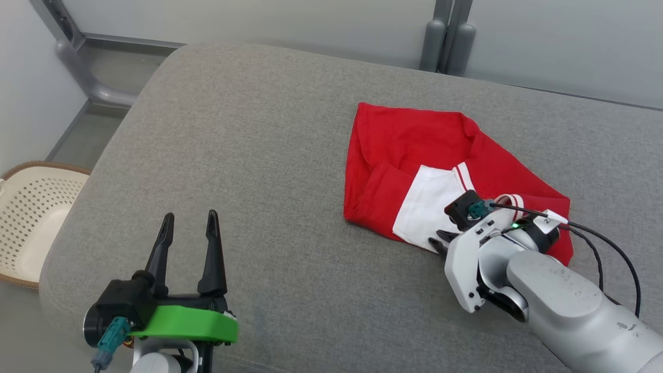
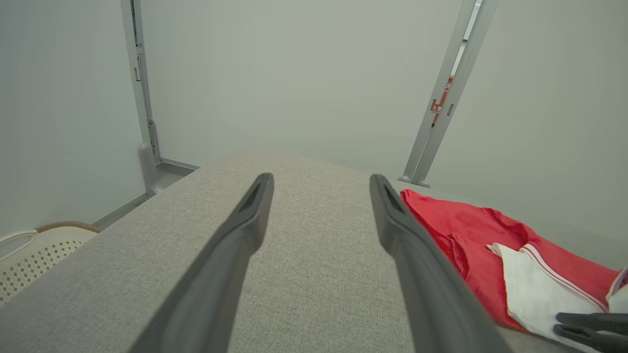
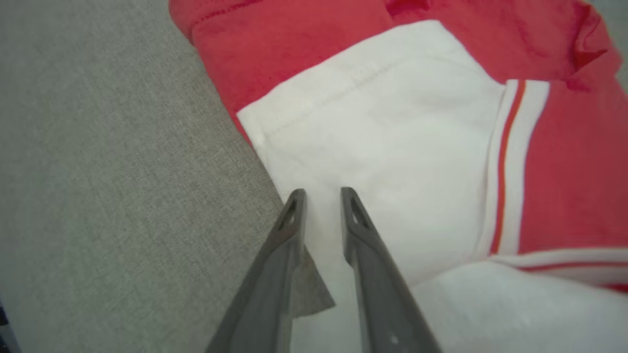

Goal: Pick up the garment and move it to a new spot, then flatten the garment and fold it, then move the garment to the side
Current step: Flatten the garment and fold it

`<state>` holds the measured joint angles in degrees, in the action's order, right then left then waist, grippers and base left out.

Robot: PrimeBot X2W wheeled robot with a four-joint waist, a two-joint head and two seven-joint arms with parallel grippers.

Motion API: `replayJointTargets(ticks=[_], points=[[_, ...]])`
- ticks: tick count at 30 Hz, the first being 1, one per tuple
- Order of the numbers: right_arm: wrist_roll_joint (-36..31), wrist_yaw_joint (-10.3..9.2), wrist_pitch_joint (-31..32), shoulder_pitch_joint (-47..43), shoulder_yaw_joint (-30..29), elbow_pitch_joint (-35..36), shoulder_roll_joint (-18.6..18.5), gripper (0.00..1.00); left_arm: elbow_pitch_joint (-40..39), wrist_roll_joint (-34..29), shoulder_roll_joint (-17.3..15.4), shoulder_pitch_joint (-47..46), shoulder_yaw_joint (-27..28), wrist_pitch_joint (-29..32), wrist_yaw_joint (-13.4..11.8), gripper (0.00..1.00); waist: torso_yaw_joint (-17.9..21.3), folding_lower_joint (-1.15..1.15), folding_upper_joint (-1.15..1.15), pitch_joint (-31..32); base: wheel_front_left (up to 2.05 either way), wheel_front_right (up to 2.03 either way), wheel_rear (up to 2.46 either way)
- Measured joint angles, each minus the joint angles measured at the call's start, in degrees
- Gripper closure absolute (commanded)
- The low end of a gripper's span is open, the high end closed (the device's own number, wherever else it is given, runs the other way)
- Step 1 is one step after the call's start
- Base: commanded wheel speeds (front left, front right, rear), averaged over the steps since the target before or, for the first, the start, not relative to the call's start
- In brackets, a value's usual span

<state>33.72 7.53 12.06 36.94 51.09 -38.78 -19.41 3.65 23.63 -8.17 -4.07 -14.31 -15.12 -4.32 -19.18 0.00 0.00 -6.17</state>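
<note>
The garment (image 1: 404, 150) lies crumpled on the right half of the grey cushioned surface (image 1: 259, 155), red with a white, red-striped sleeve folded on top; its lettering is hidden. My right gripper (image 1: 437, 241) sits at the garment's near edge. In the right wrist view its fingers (image 3: 321, 191) stand nearly together, with the edge of the white sleeve (image 3: 392, 122) between them. The left wrist view shows the garment (image 2: 456, 220) at the right. My left gripper (image 1: 190, 215) hovers open over bare cushion at the lower left, well away from the garment, its fingers (image 2: 320, 179) spread with nothing between them.
A cream perforated basket (image 1: 31, 217) stands on the floor off the cushion's left edge, also in the left wrist view (image 2: 29, 250). Grey metal posts (image 1: 445, 41) and pale wall panels stand behind the cushion. Bare cushion spans the left and middle.
</note>
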Motion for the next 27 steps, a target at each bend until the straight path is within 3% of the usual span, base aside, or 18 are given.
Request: replayJointTargets(ticks=[15, 23, 27], points=[[0.94, 0.00, -8.98, 2.24, -2.14, -4.37, 0.23, 1.00, 0.92, -1.48, 0.44, -0.08, 1.22, 0.00, 1.30, 0.00, 3.53, 0.00, 0.00, 0.37, 0.00, 0.00, 0.00], [2.19, 0.00, -13.23, 1.90, -5.82, -2.13, -1.91, 1.00, 1.30, -1.49, 0.41, 0.01, 1.54, 0.00, 1.38, 0.00, 4.60, 0.00, 0.00, 1.53, 0.00, 0.00, 0.00], [2.49, 0.00, -11.85, -0.02, -6.51, -1.40, -3.45, 1.00, 1.49, -1.49, 0.37, 0.11, 1.49, 0.00, 1.38, 0.00, 5.30, 0.00, 0.00, 2.15, 0.00, 0.00, 0.00]])
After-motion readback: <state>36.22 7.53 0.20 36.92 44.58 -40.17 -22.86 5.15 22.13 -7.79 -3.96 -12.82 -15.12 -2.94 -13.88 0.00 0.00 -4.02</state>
